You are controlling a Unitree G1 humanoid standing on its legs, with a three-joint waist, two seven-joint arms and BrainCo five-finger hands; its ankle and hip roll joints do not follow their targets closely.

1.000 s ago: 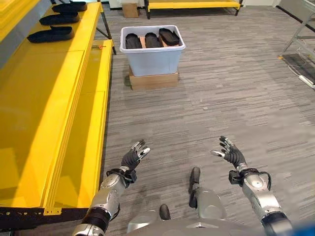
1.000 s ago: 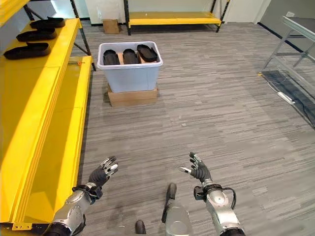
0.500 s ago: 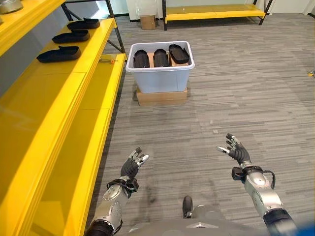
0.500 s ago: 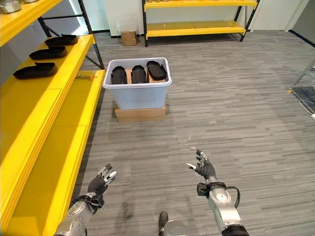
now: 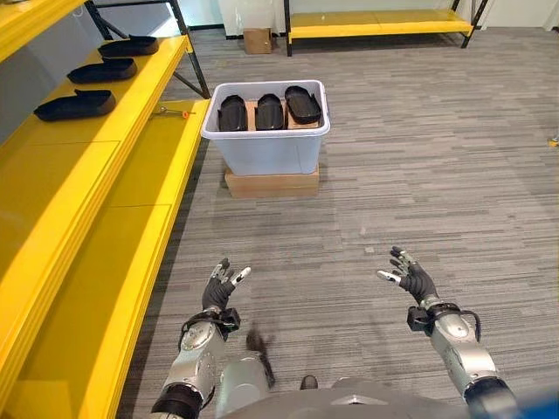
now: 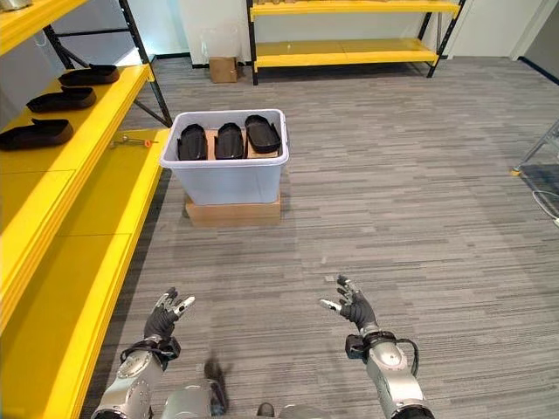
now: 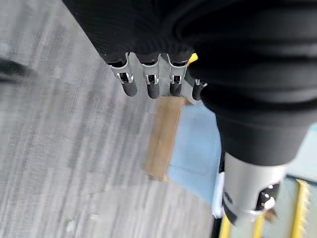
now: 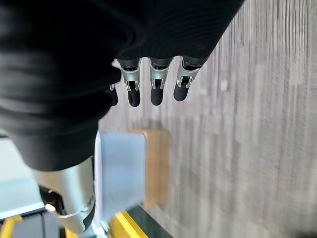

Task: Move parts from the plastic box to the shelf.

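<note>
I take the pale blue plastic box [image 5: 266,131] as my landmark. It sits on a flat cardboard carton [image 5: 272,182] on the grey striped floor [image 5: 419,175], just beside the yellow shelf [image 5: 105,175], with a narrow strip of floor between them. Inside the box I see three black parts [image 5: 268,112] standing side by side; the one farthest from the shelf is tilted against the rim. On the shelf's upper level, beyond the box on the shelf side, three more black parts [image 5: 75,105] lie in a row. A small tool with an orange tip [image 5: 173,111] rests on the shelf's lower level, near the box's far corner.

My left hand [image 5: 217,291] hangs over bare floor well short of the box, on the shelf side, fingers loosely extended and holding nothing. My right hand [image 5: 409,279] is level with it, also well short of the box, fingers spread and relaxed, empty. In both wrist views the fingers [image 7: 151,83] point straight toward the box and carton ahead.

Another yellow rack [image 5: 376,19] stands far behind the box, with a small cardboard carton [image 5: 257,39] next to it.
</note>
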